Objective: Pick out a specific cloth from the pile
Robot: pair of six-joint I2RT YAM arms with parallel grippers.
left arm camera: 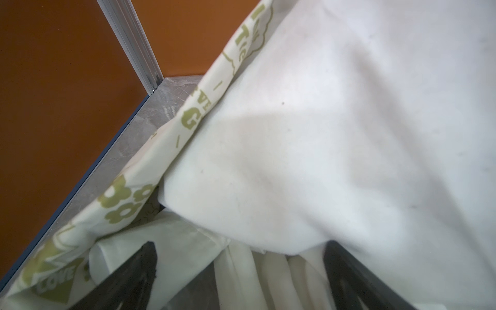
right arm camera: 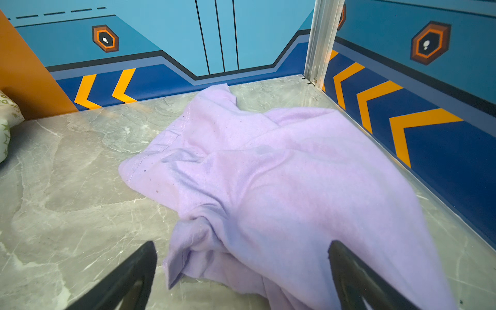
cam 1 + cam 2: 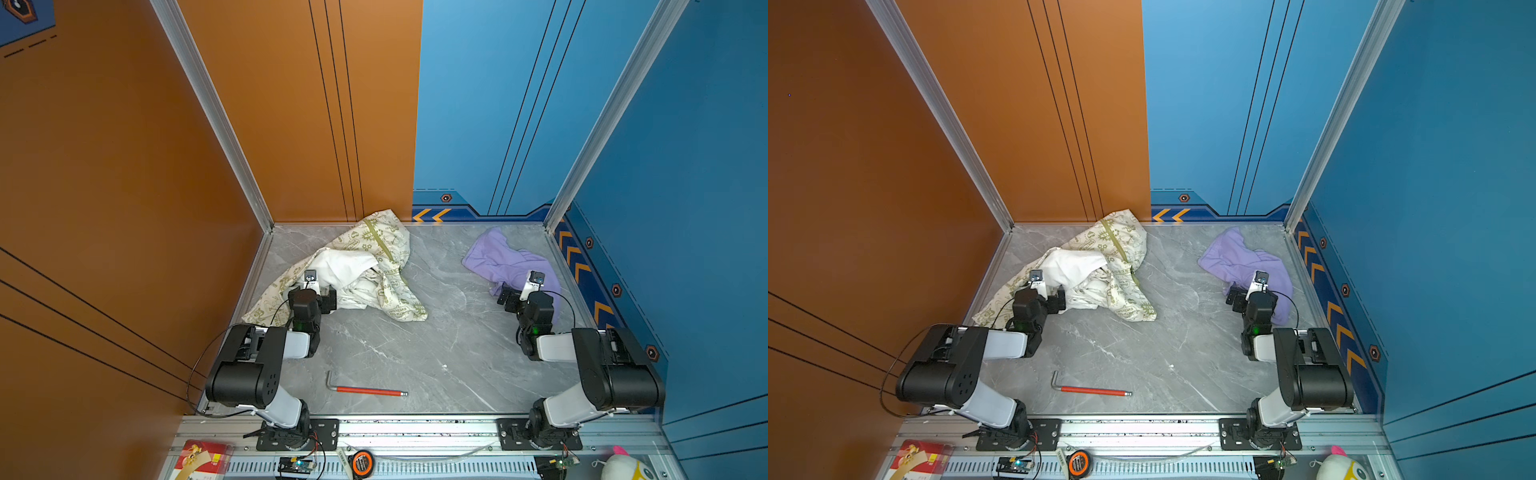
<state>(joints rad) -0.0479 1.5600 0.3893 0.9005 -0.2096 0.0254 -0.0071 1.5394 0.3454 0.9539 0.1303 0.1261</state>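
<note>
A grey marbled table (image 3: 415, 353) carries two heaps. The pile (image 3: 374, 257), cream with olive print around a white garment, lies directly before the left fingers (image 1: 128, 273), which are spread wide with white folds between them. The lavender cloth (image 2: 268, 174) lies well apart from the pile, its near edge loose between the wide-spread right fingers (image 2: 357, 273).

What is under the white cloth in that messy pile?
The white cloth lies on the cream cloth with green doodles, which peeks out around it. Whatever lies deeper beneath its middle is covered, so I cannot tell.
</note>
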